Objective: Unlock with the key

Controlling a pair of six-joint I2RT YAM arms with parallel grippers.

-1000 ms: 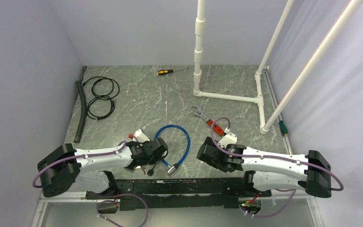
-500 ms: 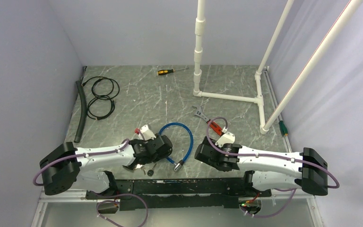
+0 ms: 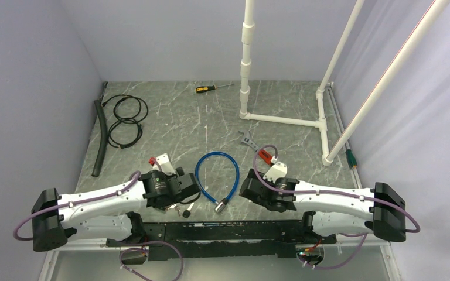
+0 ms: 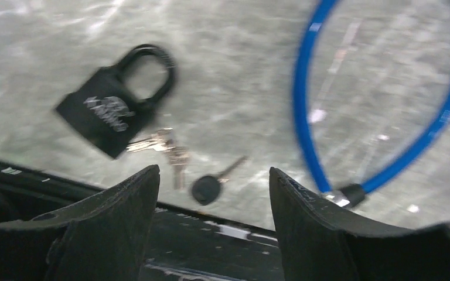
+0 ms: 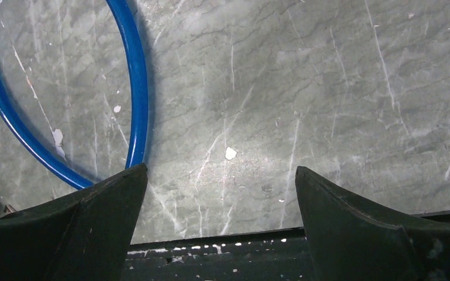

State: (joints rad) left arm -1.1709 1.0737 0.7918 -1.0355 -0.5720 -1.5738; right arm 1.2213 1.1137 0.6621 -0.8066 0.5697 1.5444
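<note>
the left claw (image 4: 212, 172) hangs low over the near edge of the tabletop (image 4: 258, 70), left of centre, its two fingers spread apart with nothing between them. just beyond its fingertips lies a black-headed key (image 4: 209, 187), flat on the stone beside the near edge. next to it a small bunch of silver keys (image 4: 159, 142) touches the bottom corner of the black padlock (image 4: 108, 120), which lies flat with its shackle closed; whether one of them sits in the keyhole is too blurred to tell. to the right of these, a blue cable lock (image 4: 304, 117) curls in a loop, its metal end (image 3: 221, 204) pointing at the near edge.

the right claw (image 5: 221, 171) is spread wide too, holding nothing, over bare stone just right of the blue loop.

farther out, a wrench (image 3: 247, 139) lies near the middle. a white pipe frame (image 3: 281, 120) stands towards the far right corner, a screwdriver (image 3: 211, 88) rests at the far edge, and a coiled black cord (image 3: 123, 120) and a black hose (image 3: 99, 137) lie along the left edge.
</note>
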